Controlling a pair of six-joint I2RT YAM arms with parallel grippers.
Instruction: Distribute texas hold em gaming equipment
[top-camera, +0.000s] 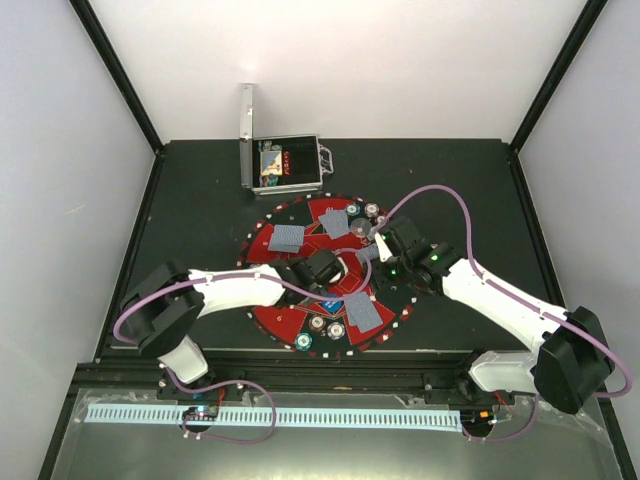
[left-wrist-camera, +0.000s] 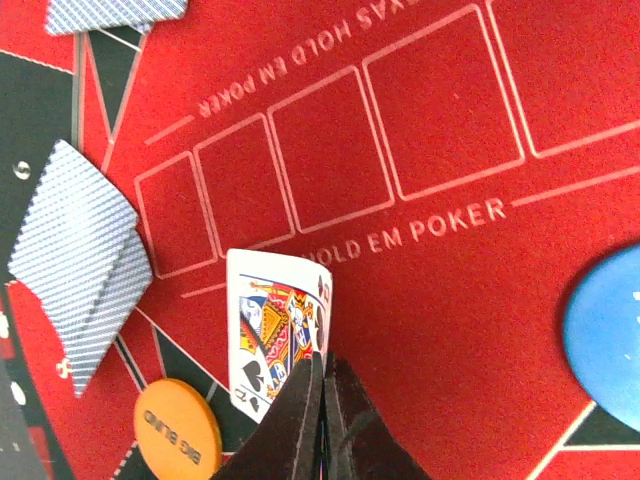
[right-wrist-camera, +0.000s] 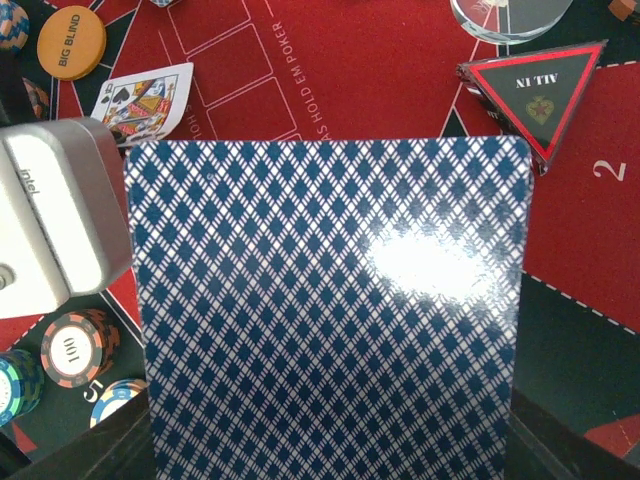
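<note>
Black tabletop between white walls is seen from above, with the round mat (top-camera: 275, 318) on it. The left gripper (top-camera: 322, 270) and the right gripper (top-camera: 385, 245) are poised close together over its middle, so a collision could be caused by either advancing. From the left wrist, the jaws are seen pinched on one edge of a face-up card (left-wrist-camera: 272, 325). An orange disc (left-wrist-camera: 177, 432) lies just left of the fingers (left-wrist-camera: 300, 420) and could be knocked on lowering. From the right wrist, a blue-backed card (right-wrist-camera: 330, 300) is carried upright, evidently clamped, with the jaws showing at its bottom corners. Forward sight is blocked, and the white camera housing (right-wrist-camera: 50, 225) just beside its left edge could be struck.
</note>
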